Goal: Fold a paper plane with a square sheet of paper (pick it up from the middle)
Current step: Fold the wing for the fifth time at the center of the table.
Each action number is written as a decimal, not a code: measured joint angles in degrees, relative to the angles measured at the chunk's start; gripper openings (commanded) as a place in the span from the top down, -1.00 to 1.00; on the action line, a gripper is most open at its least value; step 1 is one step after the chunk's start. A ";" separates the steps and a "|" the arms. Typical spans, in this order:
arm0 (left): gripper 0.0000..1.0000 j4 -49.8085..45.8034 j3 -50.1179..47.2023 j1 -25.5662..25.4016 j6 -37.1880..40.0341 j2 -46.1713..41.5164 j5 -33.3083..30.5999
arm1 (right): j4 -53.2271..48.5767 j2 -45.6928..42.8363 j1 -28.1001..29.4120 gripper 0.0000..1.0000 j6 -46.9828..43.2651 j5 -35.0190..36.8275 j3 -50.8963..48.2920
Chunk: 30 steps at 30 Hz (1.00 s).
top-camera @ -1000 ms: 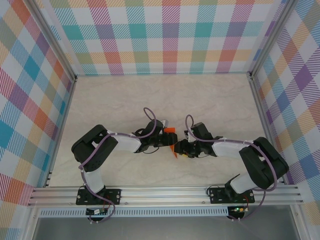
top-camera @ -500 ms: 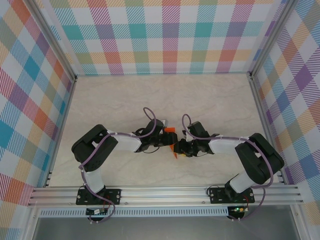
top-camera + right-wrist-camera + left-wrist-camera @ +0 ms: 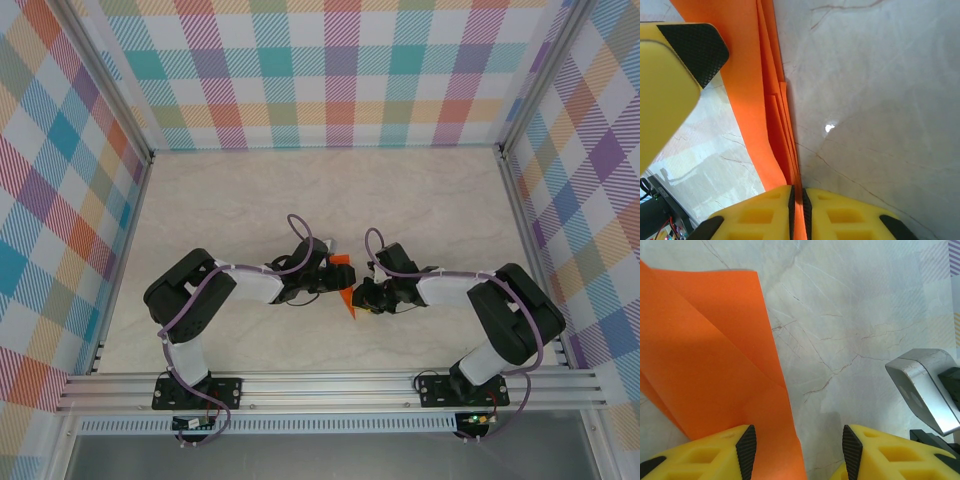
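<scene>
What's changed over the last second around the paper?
The right fingers closed onto the folded paper and now pinch its layers, and the right arm edged slightly downward. The left fingers stayed apart at the paper, with that arm unmoved.

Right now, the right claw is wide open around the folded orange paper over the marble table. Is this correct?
Not quite. The right claw is not wide open: it is closed on the folded orange paper, pinching it between its pads over the marble table. The right wrist view shows this.

on the table [image 3: 250, 200], near its front middle, the folded paper [image 3: 345, 290] sits between the left fingers [image 3: 746, 452] and right fingers [image 3: 765, 212].
</scene>
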 measured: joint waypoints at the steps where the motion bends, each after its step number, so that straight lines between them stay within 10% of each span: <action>1: -0.03 0.00 0.00 0.00 0.00 0.00 0.00 | -0.09 0.13 -0.04 0.74 0.00 0.07 0.02; 17: 0.00 -0.92 0.37 0.00 0.00 0.00 -0.02 | 1.20 -11.47 1.03 0.98 -0.22 1.60 -1.66; 30: 0.02 -2.40 1.18 0.26 -0.42 0.22 0.20 | 11.17 -3.76 4.07 1.00 3.45 -1.75 -2.86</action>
